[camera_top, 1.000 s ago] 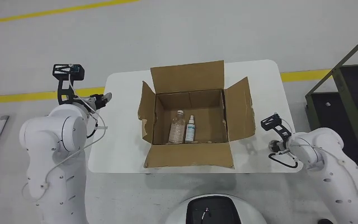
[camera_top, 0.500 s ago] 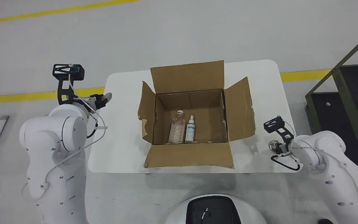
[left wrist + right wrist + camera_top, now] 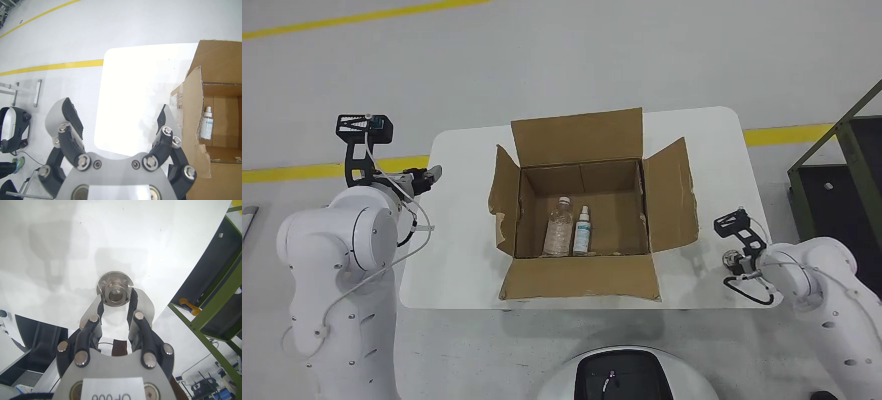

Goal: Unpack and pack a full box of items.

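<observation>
Cardboard box [image 3: 577, 135] sits open in the middle of your white surface [image 3: 462, 255], with all four flaps folded outward. On its floor you have two items lying just beside each other: a clear bottle [image 3: 559, 226] and, on the side nearer your right arm, a white spray bottle [image 3: 583, 230]. Both have their caps pointing toward the far flap. Your left tool [image 3: 115, 108] hangs at the surface's left edge, well apart from the box, its pads spread wide with nothing between them. Your right tool [image 3: 116, 298] is over the near right corner of the surface, beside the box's right flap, closing its pads on a metal flanged hub [image 3: 113, 289], not yet gripping it.
</observation>
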Controlling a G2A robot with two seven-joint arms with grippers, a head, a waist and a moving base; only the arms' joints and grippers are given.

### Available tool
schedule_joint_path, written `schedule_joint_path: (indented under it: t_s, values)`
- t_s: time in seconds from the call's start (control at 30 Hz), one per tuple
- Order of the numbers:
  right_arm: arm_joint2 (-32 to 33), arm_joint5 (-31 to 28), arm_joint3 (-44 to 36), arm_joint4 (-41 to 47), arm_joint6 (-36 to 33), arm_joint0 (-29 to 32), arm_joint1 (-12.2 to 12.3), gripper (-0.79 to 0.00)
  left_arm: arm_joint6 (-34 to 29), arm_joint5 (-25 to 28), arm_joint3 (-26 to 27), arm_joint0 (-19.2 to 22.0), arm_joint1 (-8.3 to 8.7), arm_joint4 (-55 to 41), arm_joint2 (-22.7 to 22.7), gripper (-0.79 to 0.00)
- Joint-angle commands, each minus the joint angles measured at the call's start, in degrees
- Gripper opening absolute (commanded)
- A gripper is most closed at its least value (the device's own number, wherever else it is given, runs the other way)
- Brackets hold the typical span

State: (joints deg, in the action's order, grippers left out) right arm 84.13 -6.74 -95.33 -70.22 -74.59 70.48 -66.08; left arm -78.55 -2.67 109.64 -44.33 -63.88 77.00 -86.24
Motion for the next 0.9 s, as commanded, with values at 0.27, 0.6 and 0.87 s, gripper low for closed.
schedule_joint_path:
  t_s: [0.27,0.6,0.87]
  values:
    - [-1.9,0.0,3.2,-0.1,1.1,-2.6,-0.1,-0.456,0.0,0.0,0.0,0.0,0.0,0.0,0.0,0.0]
    - [-2.5,-0.1,3.7,-0.1,0.5,-2.9,0.1,-0.551,0.0,0.0,0.0,0.0,0.0,0.0,0.0,0.0]
    - [-1.3,-0.2,1.8,0.6,-0.5,-1.6,0.5,-0.526,0.0,0.0,0.0,0.0,0.0,0.0,0.0,0.0]
